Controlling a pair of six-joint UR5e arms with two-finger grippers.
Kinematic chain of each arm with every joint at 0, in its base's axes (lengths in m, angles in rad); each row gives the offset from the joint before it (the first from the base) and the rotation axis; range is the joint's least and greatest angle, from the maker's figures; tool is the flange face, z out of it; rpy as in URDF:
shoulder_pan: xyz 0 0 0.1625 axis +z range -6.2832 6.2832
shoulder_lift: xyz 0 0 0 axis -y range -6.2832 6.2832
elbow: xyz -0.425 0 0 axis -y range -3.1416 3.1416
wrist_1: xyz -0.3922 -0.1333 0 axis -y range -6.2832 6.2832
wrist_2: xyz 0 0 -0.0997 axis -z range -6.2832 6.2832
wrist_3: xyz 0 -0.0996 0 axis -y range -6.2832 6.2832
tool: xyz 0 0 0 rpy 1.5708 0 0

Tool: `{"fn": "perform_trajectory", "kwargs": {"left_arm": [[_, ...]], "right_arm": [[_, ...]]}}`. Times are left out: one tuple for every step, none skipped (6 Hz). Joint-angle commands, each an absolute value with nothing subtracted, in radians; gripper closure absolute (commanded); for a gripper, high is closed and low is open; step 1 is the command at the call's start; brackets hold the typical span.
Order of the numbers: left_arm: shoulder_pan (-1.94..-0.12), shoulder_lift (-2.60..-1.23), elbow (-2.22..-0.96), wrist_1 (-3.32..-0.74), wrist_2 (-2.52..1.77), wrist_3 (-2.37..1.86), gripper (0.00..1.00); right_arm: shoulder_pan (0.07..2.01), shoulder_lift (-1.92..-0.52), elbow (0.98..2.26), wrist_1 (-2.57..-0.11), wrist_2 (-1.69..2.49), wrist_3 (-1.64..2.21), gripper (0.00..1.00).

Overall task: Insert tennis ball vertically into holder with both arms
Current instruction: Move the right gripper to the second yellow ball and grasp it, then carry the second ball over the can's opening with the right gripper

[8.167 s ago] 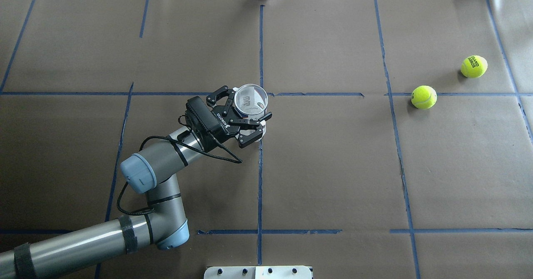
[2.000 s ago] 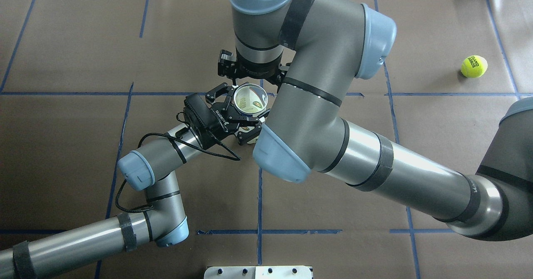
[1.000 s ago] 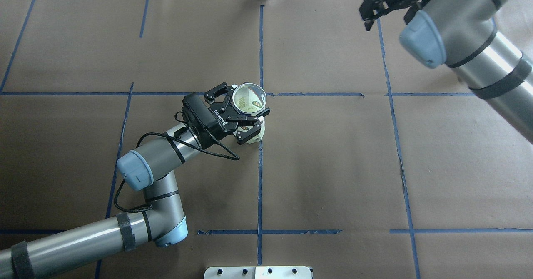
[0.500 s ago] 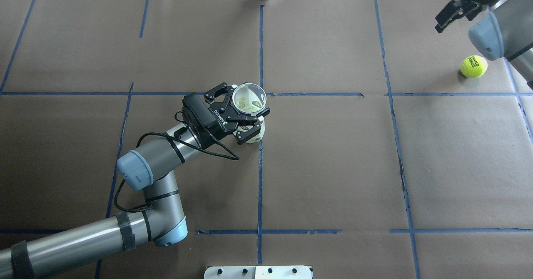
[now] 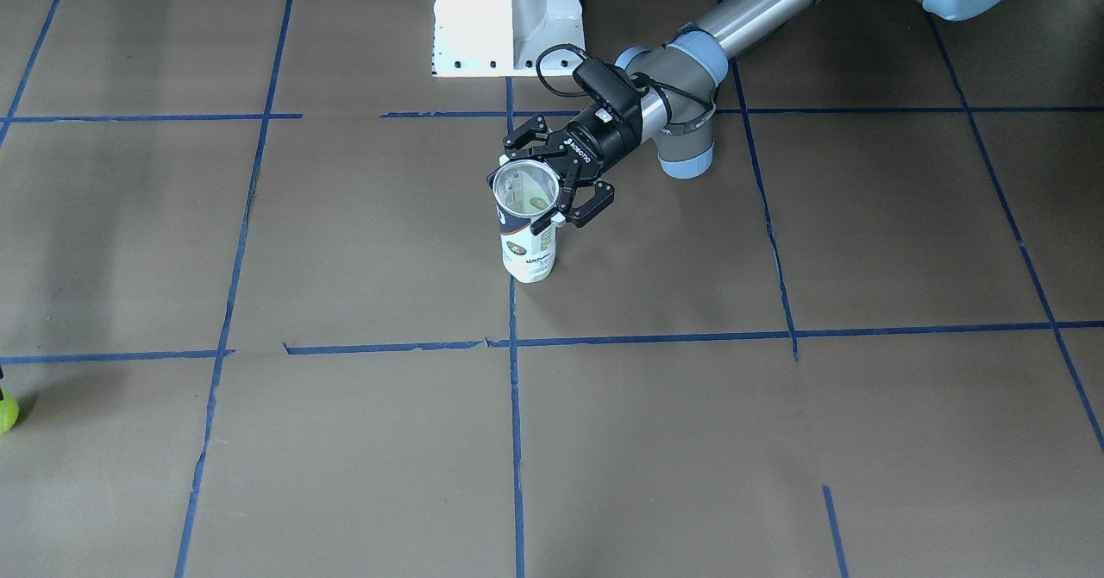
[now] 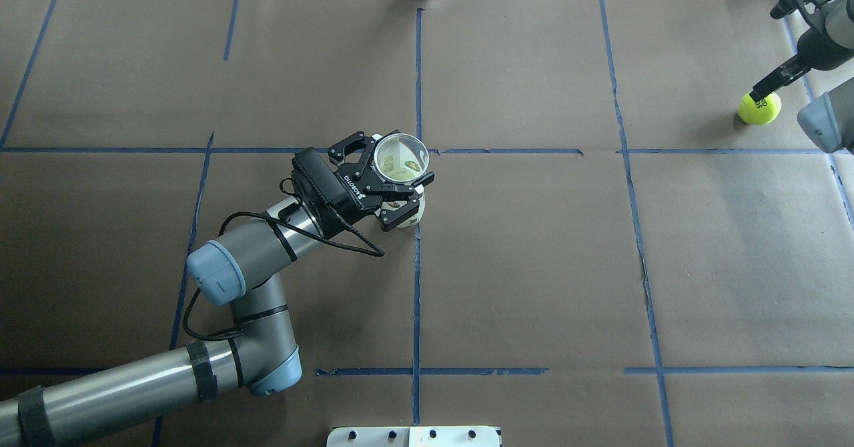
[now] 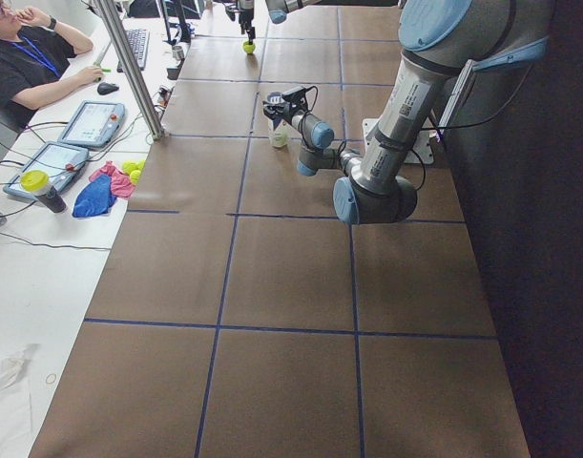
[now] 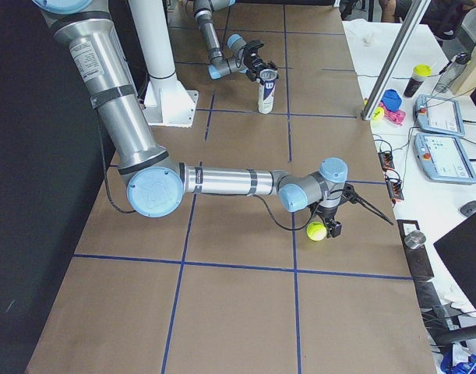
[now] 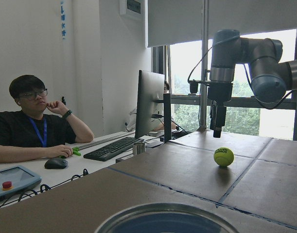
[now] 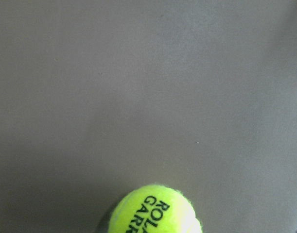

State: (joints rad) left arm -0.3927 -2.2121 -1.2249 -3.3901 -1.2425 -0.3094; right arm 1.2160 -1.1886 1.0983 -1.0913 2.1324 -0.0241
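left fingers closed on the holder, clamped from the side just under the metal rim. holder upright on the bench, mouth up and uncovered. yellow-green tint inside it; can't tell whether that's a ball or a reflection.

right fingers spread wide, pointing down, holding nothing. tennis ball sits on the bench right under them, black lettering up. left wrist view shows a gap between the nearest fingertip and the ball, so no contact. ball is well apart from the left fingers and the holder.

outward: left arm folded at the elbow behind its fingers. right arm stretched out low over the bench. blue tape lines grid the brown bench cover, and the holder stands just beside a crossing. white pedestal behind the left fingers. operator seated at a desk past the bench's far edge, with monitor and keyboard.
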Motion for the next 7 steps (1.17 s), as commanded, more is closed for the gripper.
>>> {"fn": "perform_trajectory", "kwargs": {"left_arm": [[-0.393, -2.212, -1.226, -3.39, -1.243, -0.308, 0.14], [-0.393, -2.21, -1.224, -3.39, -1.243, -0.308, 0.14], [-0.393, -2.21, -1.226, -3.39, -1.243, -0.307, 0.14], [-0.393, -2.21, -1.226, -3.39, -1.243, -0.307, 0.14], [-0.393, -2.21, -1.224, -3.39, -1.243, -0.307, 0.14], [-0.393, -2.21, -1.224, -3.39, -1.243, -0.307, 0.14], [-0.391, -2.21, -1.226, -3.39, -1.243, -0.307, 0.14]], "right_arm": [[1.171, -1.183, 1.056, -1.085, 2.085, -0.023, 0.01], [1.164, -1.18, 1.055, -1.085, 2.069, -0.021, 0.04], [1.164, -1.18, 1.055, -1.085, 2.069, -0.018, 0.62], [1.166, -1.175, 1.066, -1.085, 2.072, -0.012, 0.91], [1.178, -1.174, 1.131, -1.091, 2.098, 0.023, 0.97], [1.189, -1.175, 1.216, -1.098, 2.177, 0.125, 0.97], [1.187, -1.175, 1.321, -1.112, 2.218, 0.272, 0.97]]}}
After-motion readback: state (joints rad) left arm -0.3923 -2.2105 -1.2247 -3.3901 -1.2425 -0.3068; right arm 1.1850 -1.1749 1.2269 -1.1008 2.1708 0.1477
